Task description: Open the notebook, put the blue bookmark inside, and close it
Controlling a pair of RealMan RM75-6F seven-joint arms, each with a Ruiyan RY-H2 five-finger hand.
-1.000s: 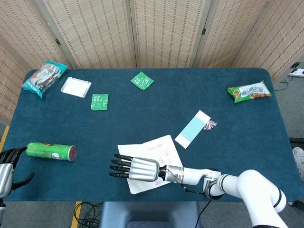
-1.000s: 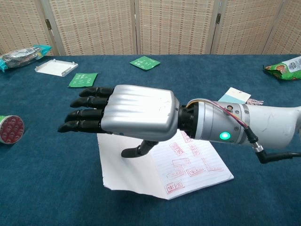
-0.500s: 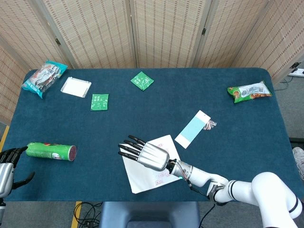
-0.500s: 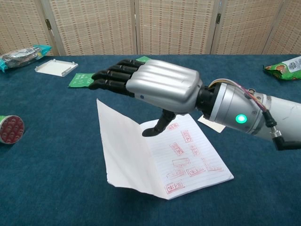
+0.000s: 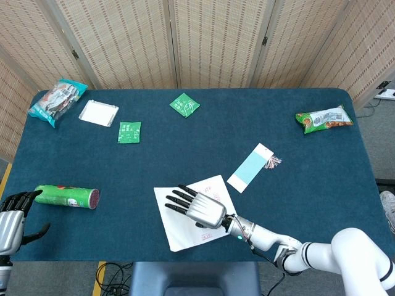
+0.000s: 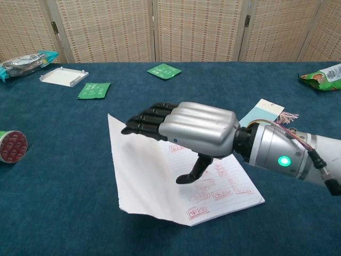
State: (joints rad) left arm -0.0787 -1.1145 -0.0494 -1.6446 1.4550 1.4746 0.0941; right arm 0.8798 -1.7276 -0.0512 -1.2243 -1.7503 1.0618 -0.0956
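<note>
1. Head view shows the right hand [image 5: 200, 209] held palm-down above the notebook [image 5: 185, 228] at the near edge of the worktop [image 5: 185, 154]; its fingers are stretched out and slightly apart, and it has hold of nothing.
2. Chest view shows the same right hand [image 6: 186, 130] hovering over the notebook [image 6: 144, 181], thumb hanging down toward the lined page with red stamps.
3. That notebook lies open, with its left leaf raised at an angle off the worktop and the stamped page flat.
4. The blue bookmark [image 5: 250, 167] lies on the worktop beyond and to the right of the notebook, apart from it, with a small tassel at its far end; the chest view shows it [image 6: 261, 110] behind the right wrist.
5. The left hand [image 5: 12, 213] sits at the near left corner, fingers spread and empty, just beside the green can [image 5: 65, 196] lying on its side.
6. Further back are two green packets [image 5: 129, 132], a white tray [image 5: 98, 113], and snack bags [image 5: 57, 100] at the left and right ends.
</note>
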